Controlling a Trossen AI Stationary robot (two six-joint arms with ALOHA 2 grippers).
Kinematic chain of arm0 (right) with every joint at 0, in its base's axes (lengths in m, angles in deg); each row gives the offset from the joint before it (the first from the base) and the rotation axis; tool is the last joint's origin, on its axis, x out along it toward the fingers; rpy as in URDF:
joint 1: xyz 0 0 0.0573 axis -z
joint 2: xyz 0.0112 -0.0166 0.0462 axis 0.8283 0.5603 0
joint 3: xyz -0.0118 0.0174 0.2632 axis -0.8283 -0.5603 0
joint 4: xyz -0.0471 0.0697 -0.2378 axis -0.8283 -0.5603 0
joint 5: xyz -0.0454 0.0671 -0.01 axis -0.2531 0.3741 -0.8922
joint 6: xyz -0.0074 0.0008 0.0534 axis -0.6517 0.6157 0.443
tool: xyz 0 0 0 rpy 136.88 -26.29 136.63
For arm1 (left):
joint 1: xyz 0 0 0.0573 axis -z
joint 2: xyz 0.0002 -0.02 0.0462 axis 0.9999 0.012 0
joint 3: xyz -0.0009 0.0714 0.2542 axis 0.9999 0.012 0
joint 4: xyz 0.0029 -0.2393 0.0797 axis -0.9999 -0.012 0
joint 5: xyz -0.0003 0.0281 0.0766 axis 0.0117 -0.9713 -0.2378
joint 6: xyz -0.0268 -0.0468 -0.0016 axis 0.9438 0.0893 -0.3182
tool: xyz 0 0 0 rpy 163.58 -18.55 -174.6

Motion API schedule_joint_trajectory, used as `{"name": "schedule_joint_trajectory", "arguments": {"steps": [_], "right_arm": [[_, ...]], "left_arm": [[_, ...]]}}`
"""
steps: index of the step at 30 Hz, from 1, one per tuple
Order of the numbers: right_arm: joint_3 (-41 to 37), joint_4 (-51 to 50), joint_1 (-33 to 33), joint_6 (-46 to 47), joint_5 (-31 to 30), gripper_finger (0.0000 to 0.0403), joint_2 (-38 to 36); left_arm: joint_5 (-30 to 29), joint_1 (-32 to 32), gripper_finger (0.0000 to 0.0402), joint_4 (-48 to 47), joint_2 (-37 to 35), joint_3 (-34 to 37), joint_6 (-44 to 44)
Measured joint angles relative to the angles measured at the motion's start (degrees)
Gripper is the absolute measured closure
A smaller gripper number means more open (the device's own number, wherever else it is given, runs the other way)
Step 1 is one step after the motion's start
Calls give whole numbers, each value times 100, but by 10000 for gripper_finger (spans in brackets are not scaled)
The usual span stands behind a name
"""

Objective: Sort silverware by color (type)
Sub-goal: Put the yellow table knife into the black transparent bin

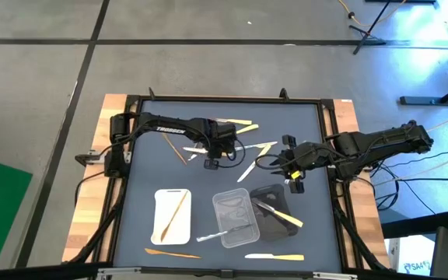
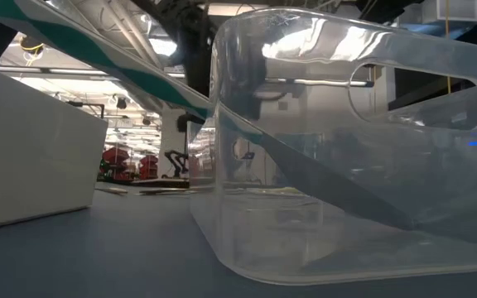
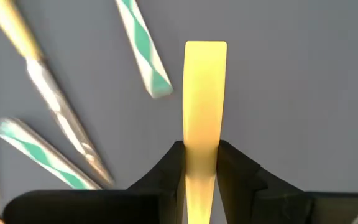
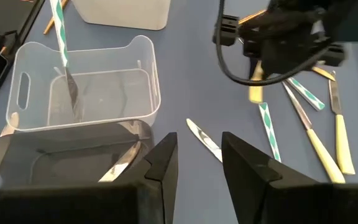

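My left gripper (image 1: 216, 155) (image 3: 202, 149) hangs over the middle of the table, shut on a pale yellow utensil (image 3: 205, 93). Green-striped and silvery utensils (image 3: 143, 50) lie on the table beneath it. My right gripper (image 1: 292, 177) (image 4: 199, 143) is open to the right of it, above the black tray's far side, touching nothing. A silvery utensil (image 4: 204, 140) lies flat on the table just beyond its fingers. A green-striped utensil (image 4: 59, 37) leans over the clear tray's rim (image 4: 23, 53). A wooden one (image 1: 177, 211) lies in the white tray. My left gripper pinches the pale yellow utensil's flat handle (image 3: 202, 163) between its two fingers, from above, pointing down. The fingers (image 3: 166, 171) lie along the handle, whose squared free end (image 3: 205, 48) sticks out past the fingertips. Whether that end touches the table cannot be told.
The white tray (image 1: 162, 232), clear tray (image 1: 225, 204) and black tray (image 1: 264, 194) stand side by side near the table's near edge. Loose utensils lie at the far side (image 1: 238, 124), in the middle (image 1: 259, 149) and along the near edge (image 1: 274, 257). The left arm (image 4: 278, 31) shows close ahead in the right wrist view.
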Motion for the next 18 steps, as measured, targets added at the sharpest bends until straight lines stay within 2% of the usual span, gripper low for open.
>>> {"name": "schedule_joint_trajectory", "arguments": {"steps": [10,18], "right_arm": [[0,-60,0,683,2,292,0],[-2,-799,0,801,-211,292,-327]], "left_arm": [[39,395,340,229,-7,-1049,17],[73,991,339,1049,-15,-1506,5]]}}
